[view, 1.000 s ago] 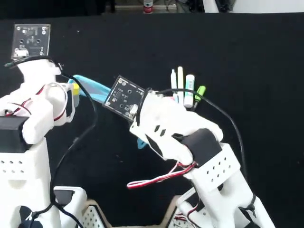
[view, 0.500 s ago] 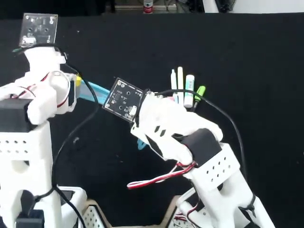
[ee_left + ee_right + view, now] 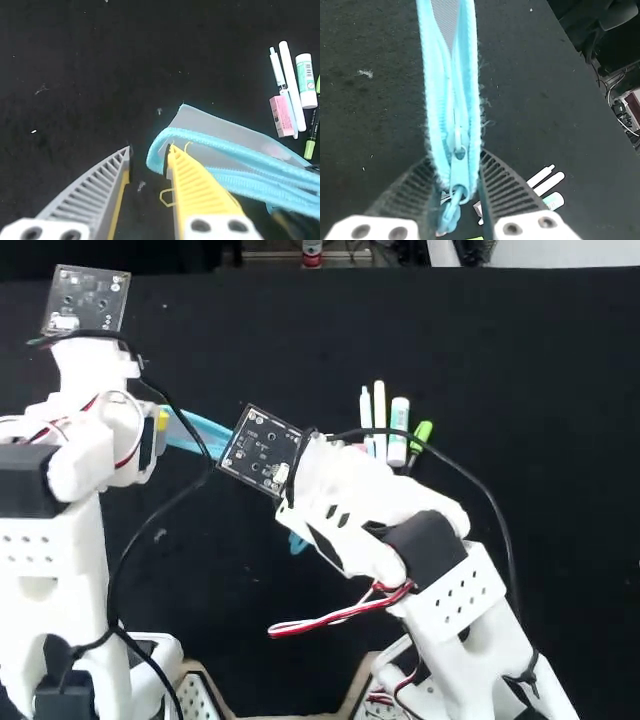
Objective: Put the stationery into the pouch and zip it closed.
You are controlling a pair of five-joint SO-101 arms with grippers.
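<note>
We see the light blue pouch (image 3: pixel 196 430) stretched between the two arms over the black table (image 3: pixel 530 350); whether it clears the surface we cannot tell. The right gripper (image 3: pixel 455 159) has its jaws closed tight on one end of the pouch, pinching the zipped edge, and the zipper pull (image 3: pixel 454 151) sits right between them. At the other end, the left gripper (image 3: pixel 147 150) has its jaws parted. The pouch's blue rim curls into the gap and touches the yellow finger (image 3: pixel 192 185), while the grey finger (image 3: pixel 95 192) stands apart from it. The stationery (image 3: pixel 392 428) lies in a row on the table beside the right arm, outside the pouch: two white pens (image 3: pixel 286 75), a glue stick (image 3: pixel 306 80), a pink eraser (image 3: pixel 281 115) and a green marker (image 3: pixel 310 146).
</note>
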